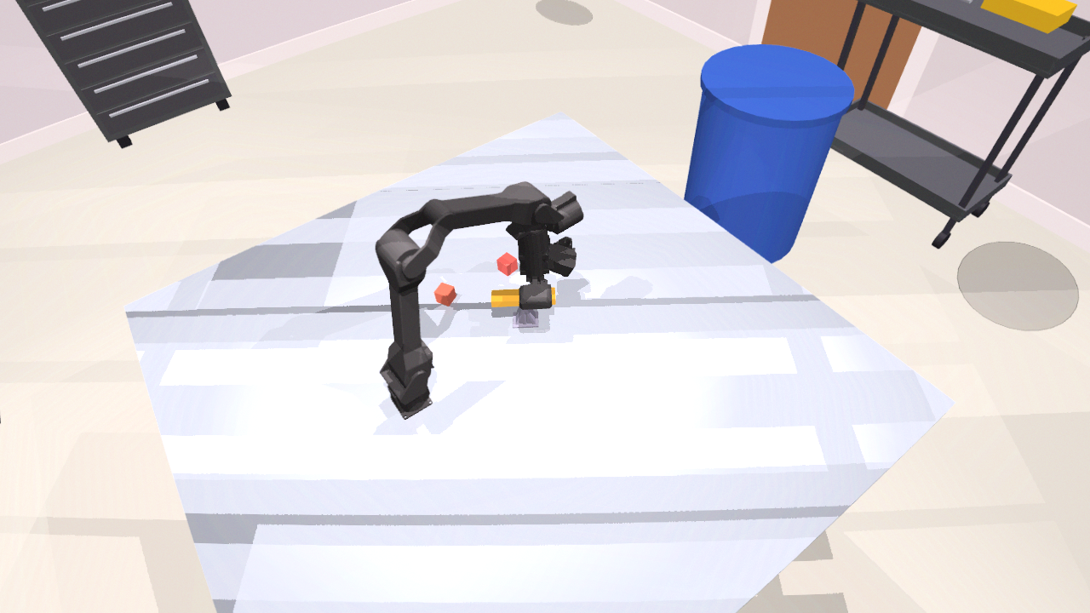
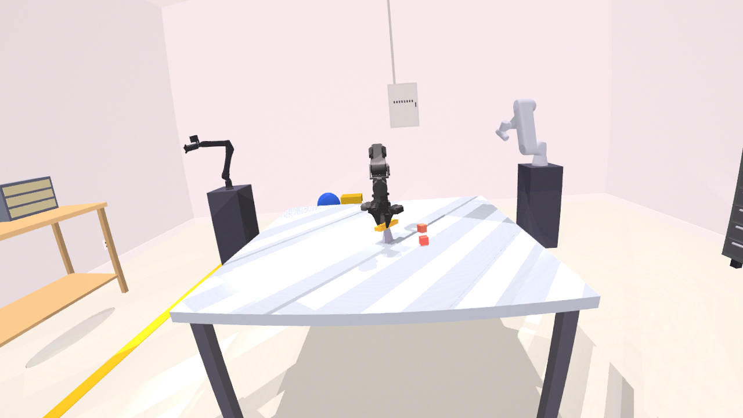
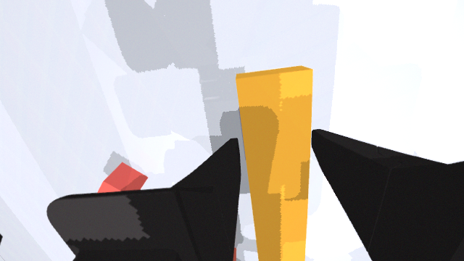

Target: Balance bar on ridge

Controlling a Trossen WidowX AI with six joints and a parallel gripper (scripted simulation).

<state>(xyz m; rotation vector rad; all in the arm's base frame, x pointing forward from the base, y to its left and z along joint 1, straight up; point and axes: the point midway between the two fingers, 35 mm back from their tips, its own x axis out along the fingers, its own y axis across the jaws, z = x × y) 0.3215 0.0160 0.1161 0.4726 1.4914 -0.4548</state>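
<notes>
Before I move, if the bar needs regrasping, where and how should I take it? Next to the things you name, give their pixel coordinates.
I'd take the yellow bar (image 1: pixel 504 298) (image 2: pixel 393 223) (image 3: pixel 290 145) at mid-length from above, one finger along each long side; it's narrow crosswise, and the ridge (image 1: pixel 525 319) (image 2: pixel 387 236) sits underneath.

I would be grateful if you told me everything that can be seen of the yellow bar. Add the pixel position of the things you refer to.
The yellow bar (image 1: pixel 504 298) (image 2: pixel 393 223) (image 3: pixel 291 145) is a plain, straight-edged block, longer than wide, with a smooth, matt look and shadows across its top. It lies across the pale ridge (image 1: pixel 524 319) (image 2: pixel 387 236), raised off the table, between the fingers of the open gripper (image 1: pixel 536 299) (image 2: pixel 381 226) (image 3: pixel 275 135). Whether it is exactly level I cannot tell.
</notes>
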